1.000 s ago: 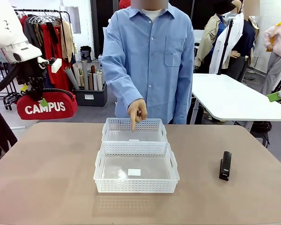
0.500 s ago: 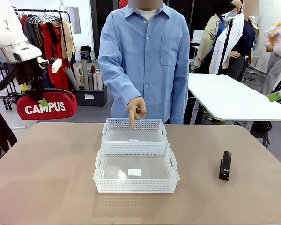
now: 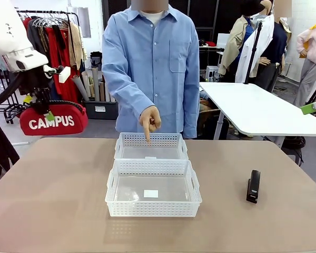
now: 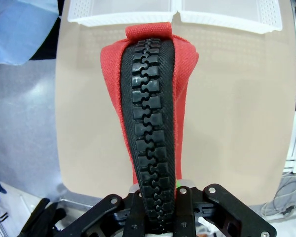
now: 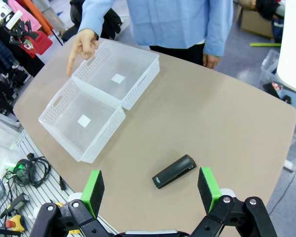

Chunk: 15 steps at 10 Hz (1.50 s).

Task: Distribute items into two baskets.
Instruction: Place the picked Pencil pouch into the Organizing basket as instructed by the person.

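L end effector (image 3: 42, 104), up high at worktop's (image 3: 52, 184) left, pinches red pouch (image 3: 52, 122) by its black zipper (image 4: 150, 123). R end effector (image 5: 150, 188) wide open up high, right of stapler (image 5: 173, 171). Person's hand (image 3: 150, 119) points down at far basket (image 3: 171, 140).

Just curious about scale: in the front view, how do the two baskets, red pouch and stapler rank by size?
1. Near basket, largest.
2. Far basket and red pouch: look alike, and the pouch hangs in the air, so unranked.
3. Stapler, smallest.

The person (image 3: 150, 58) is wearing a light-blue buttoned shirt (chest pocket); the right claw (image 5: 150, 190) is showing green pads (image 5: 92, 190).
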Motion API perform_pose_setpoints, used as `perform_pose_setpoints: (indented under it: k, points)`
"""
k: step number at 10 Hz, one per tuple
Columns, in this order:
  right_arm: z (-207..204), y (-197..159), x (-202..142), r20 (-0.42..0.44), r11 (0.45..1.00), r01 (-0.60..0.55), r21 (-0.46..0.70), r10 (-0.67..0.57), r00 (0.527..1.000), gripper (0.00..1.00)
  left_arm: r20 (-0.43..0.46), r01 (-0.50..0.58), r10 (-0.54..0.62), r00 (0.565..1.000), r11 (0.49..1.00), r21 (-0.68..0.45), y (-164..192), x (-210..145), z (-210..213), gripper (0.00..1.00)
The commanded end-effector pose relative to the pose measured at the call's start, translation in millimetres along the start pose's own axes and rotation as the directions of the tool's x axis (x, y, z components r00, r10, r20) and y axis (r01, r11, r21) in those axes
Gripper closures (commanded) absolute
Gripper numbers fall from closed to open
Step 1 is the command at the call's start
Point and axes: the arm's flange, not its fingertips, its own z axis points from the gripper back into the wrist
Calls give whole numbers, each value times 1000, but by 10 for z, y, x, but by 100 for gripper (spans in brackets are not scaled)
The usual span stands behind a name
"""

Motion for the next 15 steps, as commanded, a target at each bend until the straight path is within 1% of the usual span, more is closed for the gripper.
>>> perform_pose_setpoints:
  k: [1,2,4,6,8,10,11,13,15]
  points:
    - [5,-3,15,22,1000,-9,21,8,1000,0,-38,-39,40,998,999,18,-241,37,-39,100]
    - [5,-3,15,22,1000,-9,21,8,1000,0,-32,-36,37,999,999,13,-379,60,-82,100]
    - [5,-3,15,22,1000,-9,21,8,1000,0,-9,4,-4,1000,1000,6,-663,107,-177,100]
    - [5,-3,15,22,1000,-9,21,8,1000,0,11,-12,12,1000,1000,-25,-959,126,-290,100]
    - [5,-3,15,22,1000,-9,21,8,1000,0,26,-32,33,999,999,-26,-1225,180,-357,100]
    - [5,-3,15,22,1000,-9,21,8,1000,0,33,-45,47,998,998,-52,-1340,341,-363,100]
    - [5,-3,15,22,1000,-9,21,8,1000,0,22,-40,41,999,998,-43,-1362,440,-324,100]
    - [5,-3,15,22,1000,-9,21,8,1000,0,11,-21,22,1000,998,-67,-1375,639,-319,100]
    - [5,-3,15,22,1000,-9,21,8,1000,0,-2,3,-3,1000,996,-93,-1435,912,-378,100]
